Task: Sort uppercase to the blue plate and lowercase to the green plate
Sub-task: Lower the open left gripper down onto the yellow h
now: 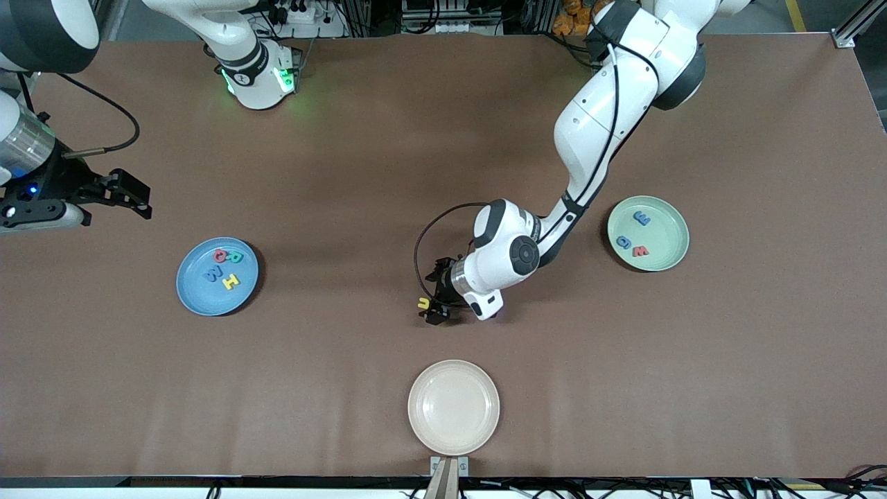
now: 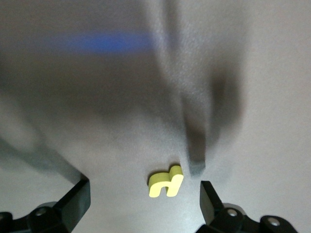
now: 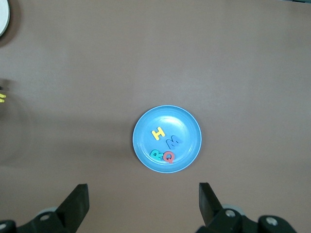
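Observation:
A yellow lowercase h (image 1: pixel 423 302) (image 2: pixel 166 183) lies flat on the brown table near the middle. My left gripper (image 1: pixel 428 296) (image 2: pixel 145 194) is low over it and open, one finger on each side, neither touching it. The blue plate (image 1: pixel 197 298) (image 3: pixel 187 127) holds the uppercase letters: a red Q (image 1: pixel 220 256), a green R (image 1: pixel 236 257), a blue M (image 1: pixel 211 274) and a yellow H (image 1: pixel 230 281). In the green plate (image 1: pixel 669 235) lie a blue m (image 1: pixel 642 218), a blue g (image 1: pixel 623 242) and a red w (image 1: pixel 639 251). My right gripper (image 1: pixel 138 197) (image 3: pixel 144 191) waits open and empty, high over the table at the right arm's end.
A cream-white plate (image 1: pixel 454 388) with nothing in it sits at the table edge nearest the front camera, nearer to that camera than the yellow h. The left arm's elbow and forearm reach over the table between the green plate and the h.

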Controlling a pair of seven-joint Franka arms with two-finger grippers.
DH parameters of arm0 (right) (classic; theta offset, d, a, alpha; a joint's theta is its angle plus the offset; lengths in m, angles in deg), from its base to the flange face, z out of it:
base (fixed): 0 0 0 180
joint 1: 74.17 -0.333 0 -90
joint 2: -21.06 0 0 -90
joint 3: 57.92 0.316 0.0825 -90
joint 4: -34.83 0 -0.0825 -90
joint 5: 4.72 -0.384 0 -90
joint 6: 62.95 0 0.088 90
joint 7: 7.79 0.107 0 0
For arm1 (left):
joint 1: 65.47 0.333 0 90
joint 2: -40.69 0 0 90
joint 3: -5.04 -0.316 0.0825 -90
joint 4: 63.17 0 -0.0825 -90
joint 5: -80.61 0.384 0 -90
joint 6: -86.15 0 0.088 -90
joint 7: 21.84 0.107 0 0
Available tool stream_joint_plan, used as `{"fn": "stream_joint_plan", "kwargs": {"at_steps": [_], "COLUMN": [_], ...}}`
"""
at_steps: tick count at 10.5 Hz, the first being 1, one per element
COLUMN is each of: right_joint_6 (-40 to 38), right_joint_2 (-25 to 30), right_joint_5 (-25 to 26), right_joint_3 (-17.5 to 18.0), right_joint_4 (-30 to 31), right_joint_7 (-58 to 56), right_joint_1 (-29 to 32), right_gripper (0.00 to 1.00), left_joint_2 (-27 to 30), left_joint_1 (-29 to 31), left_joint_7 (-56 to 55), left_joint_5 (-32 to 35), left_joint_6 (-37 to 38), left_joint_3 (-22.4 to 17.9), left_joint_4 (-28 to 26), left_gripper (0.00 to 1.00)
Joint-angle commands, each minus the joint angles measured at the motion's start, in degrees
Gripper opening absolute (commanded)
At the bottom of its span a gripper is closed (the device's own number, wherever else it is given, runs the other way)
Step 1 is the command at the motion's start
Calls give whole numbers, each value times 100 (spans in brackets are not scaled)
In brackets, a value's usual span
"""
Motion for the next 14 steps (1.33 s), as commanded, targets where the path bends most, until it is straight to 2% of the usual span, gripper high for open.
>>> {"fn": "stream_joint_plan", "kwargs": {"at_steps": [1,9,10,11,12,14], "right_joint_6": [-56,-56,-56,-56,-56,-56], "right_joint_2": [-55,-55,-55,-55,-55,-55], "right_joint_5": [-69,-69,-69,-69,-69,-69], "right_joint_3": [4,4,4,4,4,4], "right_joint_4": [-115,-115,-115,-115,-115,-115], "right_joint_7": [70,70,70,70,70,70], "right_joint_1": [-15,-24,-24,-24,-33,-42], "right_gripper": [100,100,100,100,100,100], "left_joint_2": [-75,-260,-251,-251,-260,-251], "left_joint_1": [11,37,37,55,64,72], "left_joint_7": [304,436,428,419,419,410], "left_joint_5": [-141,-141,-141,-150,-193,-246], "left_joint_6": [-9,-44,-44,-44,-44,-35], "left_joint_3": [46,46,46,46,46,37], "left_joint_4": [32,49,49,49,49,41], "left_gripper": [100,100,93,30,0,0]}}
